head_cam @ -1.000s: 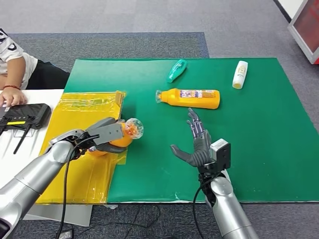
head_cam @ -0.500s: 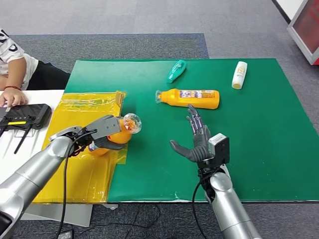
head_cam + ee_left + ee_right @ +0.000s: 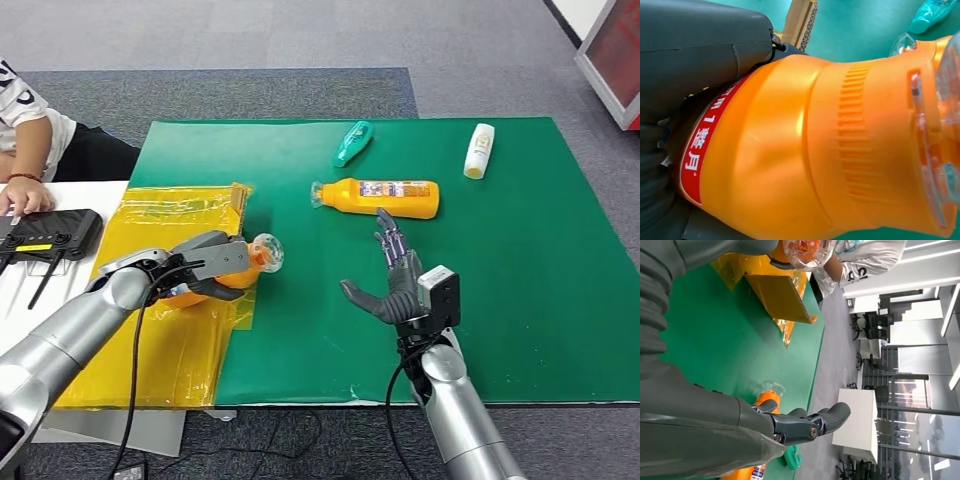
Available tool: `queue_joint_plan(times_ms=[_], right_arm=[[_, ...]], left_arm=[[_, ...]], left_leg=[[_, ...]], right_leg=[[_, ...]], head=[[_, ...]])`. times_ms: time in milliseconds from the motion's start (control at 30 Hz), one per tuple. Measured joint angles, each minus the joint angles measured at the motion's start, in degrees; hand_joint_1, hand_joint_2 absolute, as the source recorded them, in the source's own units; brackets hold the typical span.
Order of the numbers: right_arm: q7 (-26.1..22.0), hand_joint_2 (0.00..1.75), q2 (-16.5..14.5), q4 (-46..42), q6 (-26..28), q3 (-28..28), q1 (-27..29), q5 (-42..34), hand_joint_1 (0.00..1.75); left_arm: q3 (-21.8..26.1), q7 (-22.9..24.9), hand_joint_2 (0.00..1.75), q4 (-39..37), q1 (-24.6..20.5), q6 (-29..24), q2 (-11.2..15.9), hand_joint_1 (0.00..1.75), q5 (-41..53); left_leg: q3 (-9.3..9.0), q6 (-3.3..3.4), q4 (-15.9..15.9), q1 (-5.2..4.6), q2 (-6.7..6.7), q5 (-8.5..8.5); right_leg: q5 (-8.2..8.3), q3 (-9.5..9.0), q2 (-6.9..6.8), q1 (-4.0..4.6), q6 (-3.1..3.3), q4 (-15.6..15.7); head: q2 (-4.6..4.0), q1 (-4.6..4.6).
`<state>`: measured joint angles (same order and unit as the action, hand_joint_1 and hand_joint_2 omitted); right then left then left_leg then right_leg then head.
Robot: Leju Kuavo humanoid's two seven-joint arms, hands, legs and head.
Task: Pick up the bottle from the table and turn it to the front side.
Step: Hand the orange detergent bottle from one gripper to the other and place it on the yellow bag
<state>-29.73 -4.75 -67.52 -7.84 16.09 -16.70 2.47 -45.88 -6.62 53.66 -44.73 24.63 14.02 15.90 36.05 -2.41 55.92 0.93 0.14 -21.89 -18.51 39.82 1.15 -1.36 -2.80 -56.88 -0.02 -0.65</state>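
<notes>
At the left, over the yellow sheet, an orange bottle is gripped by the left hand, its long axis running left to right with the clear cap toward the right. A red label band is seen just below its shoulder in the left wrist view. Farther right, the right hand is held spread and empty above the green tabletop, nearer a second orange bottle lying far of it.
</notes>
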Motion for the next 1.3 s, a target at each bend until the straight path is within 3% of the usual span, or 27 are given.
queue_joint_plan(times_ms=[33,100,167,233,1100,1200,1300], right_arm=[[0.0,1.75,0.0,0.0,0.0,0.0,0.0,0.0,0.0],[0.1,1.75,0.0,0.0,0.1,0.0,-0.1,0.1,0.0],[0.1,1.75,0.0,0.0,0.1,0.0,-0.2,0.2,0.0],[0.1,1.75,0.0,0.0,0.1,0.0,-0.2,0.2,0.0],[0.1,1.75,0.0,0.3,0.7,0.0,-0.3,0.4,0.0],[0.1,1.75,0.0,0.4,0.7,0.0,-0.3,0.4,0.0],[-0.3,1.75,0.0,0.5,0.3,0.3,-0.4,0.1,0.0]], left_arm=[[-0.1,0.0,1.75,0.0,0.0,0.0,0.0,1.75,-0.1],[-0.2,0.0,1.75,-0.1,-0.1,-0.2,0.1,0.95,-0.4],[-0.2,0.0,0.87,-0.2,-0.1,-0.4,0.1,0.08,-0.7],[-0.1,-0.1,0.0,-0.2,0.0,-0.8,0.1,0.0,-0.8],[0.8,-0.7,0.0,-0.6,3.0,-2.6,0.5,0.0,-1.8],[2.3,-3.9,0.0,-0.1,4.4,-2.6,0.3,0.0,-5.5],[6.3,-10.8,0.0,2.9,8.5,1.8,0.0,0.0,-15.5]], left_leg=[[0.0,0.0,0.0,0.0,0.0,0.0],[-0.01,0.0,0.0,0.0,0.0,0.0],[-0.01,0.0,0.0,0.0,0.0,0.0],[-0.01,0.0,0.0,0.0,0.0,0.0],[0.06,0.07,0.0,0.0,-0.03,0.04],[0.06,0.07,0.0,0.0,-0.02,0.04],[0.06,0.07,0.0,0.0,0.0,0.02]], right_leg=[[0.0,0.0,0.0,0.0,0.0,0.0],[0.0,-0.01,0.0,0.0,0.0,0.0],[0.0,-0.01,0.0,0.0,0.0,0.0],[0.0,-0.01,0.0,0.0,0.0,0.0],[-0.02,0.0,-0.01,0.0,-0.03,0.0],[-0.02,0.0,-0.01,0.0,-0.03,0.0],[-0.04,0.01,0.0,0.0,-0.05,0.0]], head=[[0.0,0.0],[0.0,0.0],[0.0,0.01],[0.0,0.01],[0.0,0.0],[0.0,0.01],[0.0,0.0]])
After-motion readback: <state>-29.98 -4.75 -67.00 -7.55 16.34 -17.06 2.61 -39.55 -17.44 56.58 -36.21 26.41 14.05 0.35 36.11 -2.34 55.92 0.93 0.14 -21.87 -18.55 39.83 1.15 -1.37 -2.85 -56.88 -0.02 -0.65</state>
